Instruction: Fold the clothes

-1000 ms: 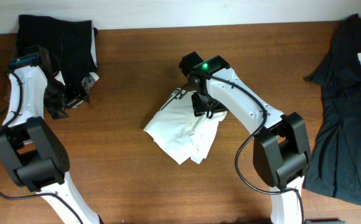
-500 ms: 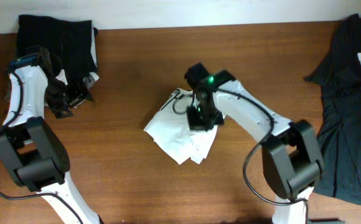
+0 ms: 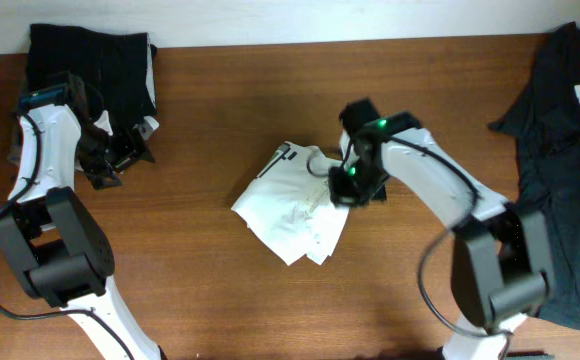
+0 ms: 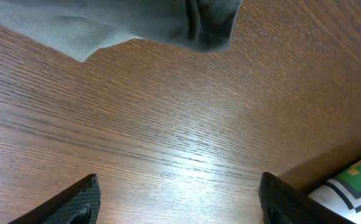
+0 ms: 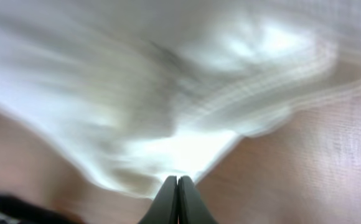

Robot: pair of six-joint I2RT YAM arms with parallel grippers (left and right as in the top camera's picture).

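The white T-shirt (image 3: 295,205) lies bunched and wrinkled near the middle of the wooden table (image 3: 220,110), with small dark marks at its far left corner. The right gripper (image 3: 355,182) sits at the shirt's right edge. In the right wrist view its fingers (image 5: 170,200) are pressed together, with blurred white cloth gathered down to their tips, so they pinch the shirt. The right arm covers part of that edge from above.

The left gripper (image 3: 118,155) is well apart at the far left, just beside a folded black garment (image 3: 90,55). Its fingers (image 4: 81,202) stand wide with nothing between them, over bare wood. A grey cloth (image 4: 137,22) edge lies beyond them and a green-and-white patterned piece (image 4: 353,180) to one side. A dark T-shirt (image 3: 560,170) with white lettering is spread along the right edge.
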